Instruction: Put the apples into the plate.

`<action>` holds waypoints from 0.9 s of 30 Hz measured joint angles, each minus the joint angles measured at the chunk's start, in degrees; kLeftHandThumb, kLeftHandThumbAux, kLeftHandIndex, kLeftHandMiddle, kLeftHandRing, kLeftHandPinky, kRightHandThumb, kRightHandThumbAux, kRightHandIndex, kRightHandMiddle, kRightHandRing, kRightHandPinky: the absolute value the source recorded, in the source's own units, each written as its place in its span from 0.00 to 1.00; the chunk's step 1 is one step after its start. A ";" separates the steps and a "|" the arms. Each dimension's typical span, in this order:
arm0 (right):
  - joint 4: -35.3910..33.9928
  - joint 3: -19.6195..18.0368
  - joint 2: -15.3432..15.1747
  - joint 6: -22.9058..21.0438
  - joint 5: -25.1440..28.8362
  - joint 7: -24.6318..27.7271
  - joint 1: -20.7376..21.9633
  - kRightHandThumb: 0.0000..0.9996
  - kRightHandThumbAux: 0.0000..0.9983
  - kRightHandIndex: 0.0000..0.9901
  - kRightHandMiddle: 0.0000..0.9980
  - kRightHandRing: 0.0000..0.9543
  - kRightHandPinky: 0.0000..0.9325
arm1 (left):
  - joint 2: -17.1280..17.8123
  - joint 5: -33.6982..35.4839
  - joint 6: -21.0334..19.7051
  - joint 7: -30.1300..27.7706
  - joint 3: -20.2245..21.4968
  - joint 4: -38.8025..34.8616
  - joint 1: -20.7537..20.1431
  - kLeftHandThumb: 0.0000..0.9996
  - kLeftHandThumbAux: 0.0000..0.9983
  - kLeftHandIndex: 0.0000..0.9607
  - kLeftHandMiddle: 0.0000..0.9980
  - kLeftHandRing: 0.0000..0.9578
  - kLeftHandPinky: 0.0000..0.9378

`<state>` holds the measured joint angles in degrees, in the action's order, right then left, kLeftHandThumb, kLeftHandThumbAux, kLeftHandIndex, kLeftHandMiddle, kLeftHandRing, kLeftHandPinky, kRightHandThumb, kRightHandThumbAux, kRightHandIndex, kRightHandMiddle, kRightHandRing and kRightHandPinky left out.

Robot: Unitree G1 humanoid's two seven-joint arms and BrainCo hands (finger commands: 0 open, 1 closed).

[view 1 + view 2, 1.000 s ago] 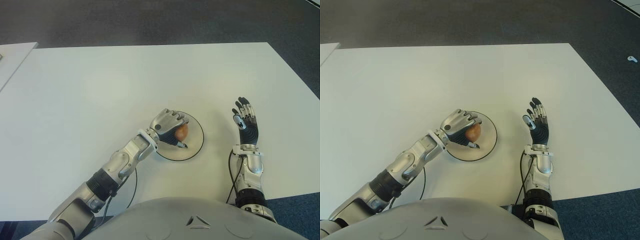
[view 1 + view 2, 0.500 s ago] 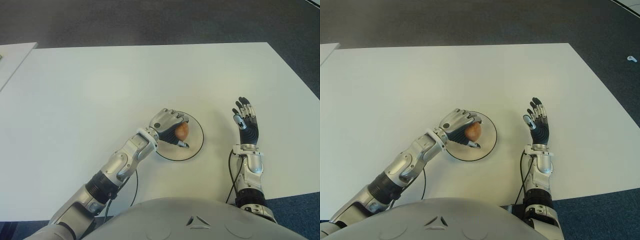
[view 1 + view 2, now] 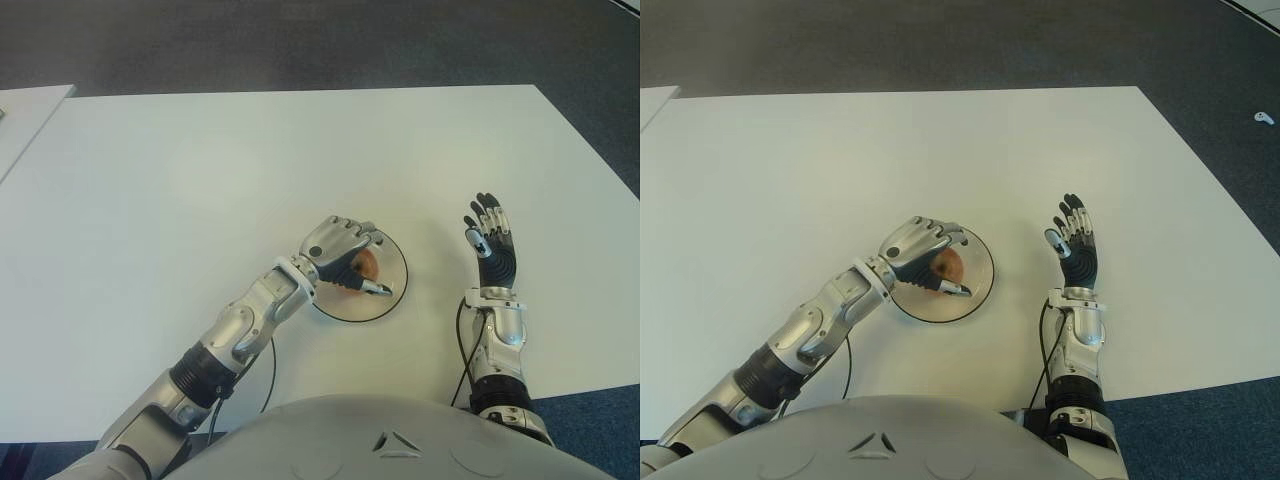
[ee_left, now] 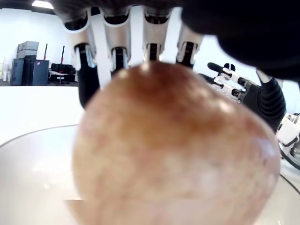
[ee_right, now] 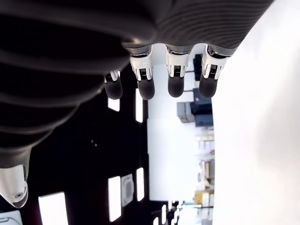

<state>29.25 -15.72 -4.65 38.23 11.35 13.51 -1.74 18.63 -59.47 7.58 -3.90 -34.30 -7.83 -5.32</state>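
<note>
Left hand (image 3: 340,252) cupping apple (image 3: 366,265) over plate (image 3: 392,285)

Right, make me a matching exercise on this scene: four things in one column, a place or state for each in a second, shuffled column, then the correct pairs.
Things
1. apple
2. plate
3. left hand
4. right hand

Places or states
A. fingers spread, holding nothing, to the right of the plate
B. over the plate, fingers curled around the fruit
C. round and white, on the table near the robot
D. reddish, over the plate, inside a hand

Pairs: 1-D, 2-C, 3-B, 4-A
</note>
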 measured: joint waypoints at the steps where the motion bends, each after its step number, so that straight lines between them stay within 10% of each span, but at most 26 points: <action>1: 0.03 0.00 0.00 0.00 0.00 -0.02 0.03 0.18 0.52 0.04 0.04 0.00 0.00 | 0.02 0.00 0.06 0.00 0.06 -0.06 -0.02 0.13 0.19 0.00 0.00 0.00 0.00; 27: 0.46 0.46 -0.01 0.04 -2.45 -1.25 0.23 0.17 0.55 0.00 0.01 0.00 0.00 | -0.25 -0.02 -0.02 0.02 1.98 -2.14 -0.01 0.13 0.21 0.00 0.00 0.00 0.00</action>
<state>29.71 -15.26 -4.65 38.27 8.89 12.27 -1.51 18.38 -59.49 7.57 -3.88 -32.32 -9.97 -5.32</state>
